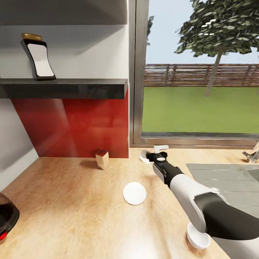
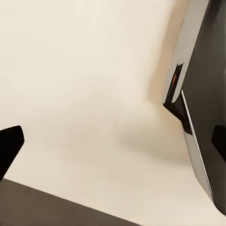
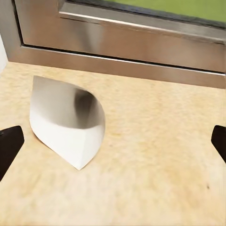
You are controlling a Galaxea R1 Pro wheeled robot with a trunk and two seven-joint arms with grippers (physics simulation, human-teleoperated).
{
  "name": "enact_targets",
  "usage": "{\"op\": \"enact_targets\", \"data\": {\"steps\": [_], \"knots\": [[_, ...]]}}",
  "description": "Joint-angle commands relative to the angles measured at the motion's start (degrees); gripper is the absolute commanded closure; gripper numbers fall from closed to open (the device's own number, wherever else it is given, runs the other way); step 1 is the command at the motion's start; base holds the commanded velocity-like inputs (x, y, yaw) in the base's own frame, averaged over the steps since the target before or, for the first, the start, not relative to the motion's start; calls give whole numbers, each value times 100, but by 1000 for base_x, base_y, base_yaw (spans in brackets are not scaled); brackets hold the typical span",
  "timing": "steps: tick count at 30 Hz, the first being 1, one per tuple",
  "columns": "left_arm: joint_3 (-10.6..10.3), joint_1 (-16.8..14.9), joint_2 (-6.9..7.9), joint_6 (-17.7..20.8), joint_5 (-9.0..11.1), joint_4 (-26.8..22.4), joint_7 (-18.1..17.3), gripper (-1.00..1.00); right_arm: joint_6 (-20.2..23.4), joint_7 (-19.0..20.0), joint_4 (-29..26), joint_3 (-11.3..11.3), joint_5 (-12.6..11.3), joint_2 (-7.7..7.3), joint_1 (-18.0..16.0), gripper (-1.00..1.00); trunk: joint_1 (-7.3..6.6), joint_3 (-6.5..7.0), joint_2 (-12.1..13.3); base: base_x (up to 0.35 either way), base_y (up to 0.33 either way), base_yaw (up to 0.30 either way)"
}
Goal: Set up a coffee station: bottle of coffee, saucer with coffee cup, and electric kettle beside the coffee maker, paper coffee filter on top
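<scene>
The paper coffee filter lies on the kitchen countertop below the window; in the head view the filter is just ahead of my right gripper. That gripper is open, its dark fingertips spread wide, the filter between them nearer one side and untouched. The saucer sits flat mid-counter. My right arm partly hides the coffee cup. The bottle of coffee stands on the dark shelf. The electric kettle shows at the left edge. My left gripper is open beside a dark grey appliance.
A small upright block stands by the red backsplash. A grey draining board and a tap lie at the right. The window frame runs along the counter's back edge.
</scene>
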Motion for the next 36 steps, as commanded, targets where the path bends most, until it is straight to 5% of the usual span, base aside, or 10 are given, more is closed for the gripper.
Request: {"op": "enact_targets", "data": {"steps": [1, 8, 24, 36], "knots": [[26, -4, 0, -35, 32, 12, -8, -100, 48, -34, 2, 47, 2, -2, -4, -100, 4, -11, -12, 14, 0, 0], [26, 13, 3, -35, 31, 12, -8, -100, -454, -26, 261, 48, 0, -5, 72, -100, 4, -11, -12, 3, 0, 0], [26, 74, 15, -31, 32, 12, -8, -100, -822, -8, 311, 34, -34, -57, 274, -100, 4, -12, -12, 0, 0, 0], [26, 119, 35, -30, 32, 12, -8, -100, -827, -2, 298, 39, -459, -91, 278, -100, 4, -102, -12, 105, 0, 0]]}}
